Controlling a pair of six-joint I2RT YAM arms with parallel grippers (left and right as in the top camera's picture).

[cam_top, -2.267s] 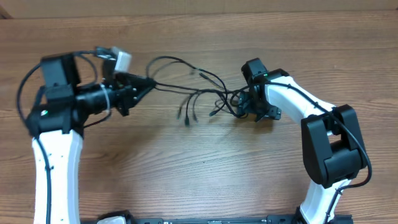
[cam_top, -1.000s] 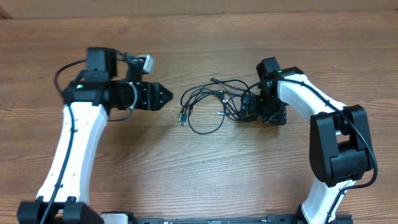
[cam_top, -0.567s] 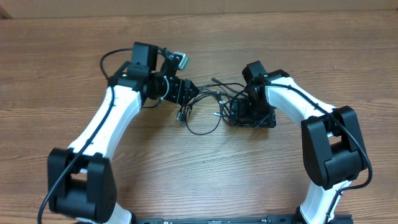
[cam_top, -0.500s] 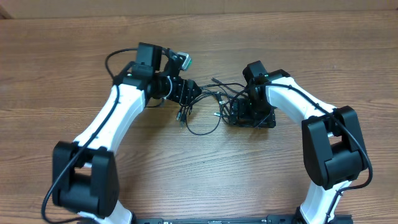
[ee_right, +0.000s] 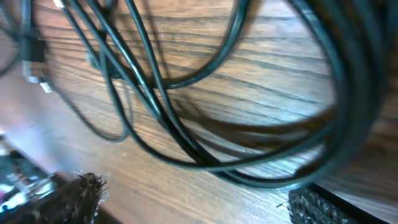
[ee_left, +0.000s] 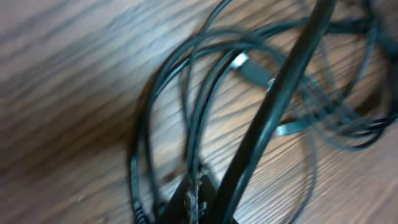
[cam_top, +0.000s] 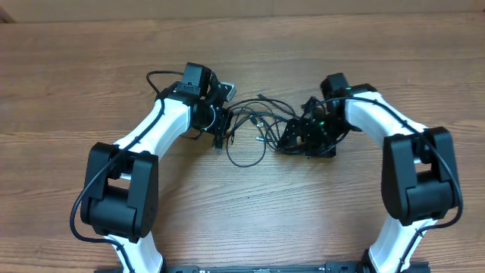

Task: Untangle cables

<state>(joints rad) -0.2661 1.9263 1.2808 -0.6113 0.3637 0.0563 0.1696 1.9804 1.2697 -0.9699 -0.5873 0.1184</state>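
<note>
Overhead the cables [cam_top: 251, 125] are too small to trace strand by strand, left end effector [cam_top: 222, 123] tips hidden among them, left wrist view blurred with cables running off the edges, right end effector [ee_right: 199, 202] fingers [ee_right: 73, 198] cropped at bottom, any grip on a strand unclear.

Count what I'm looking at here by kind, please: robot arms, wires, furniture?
Robot arms: 2, left and right
Cable tangle: 1, thin black cords too knotted to count singly
Wooden table: 1
Total: 4
</note>
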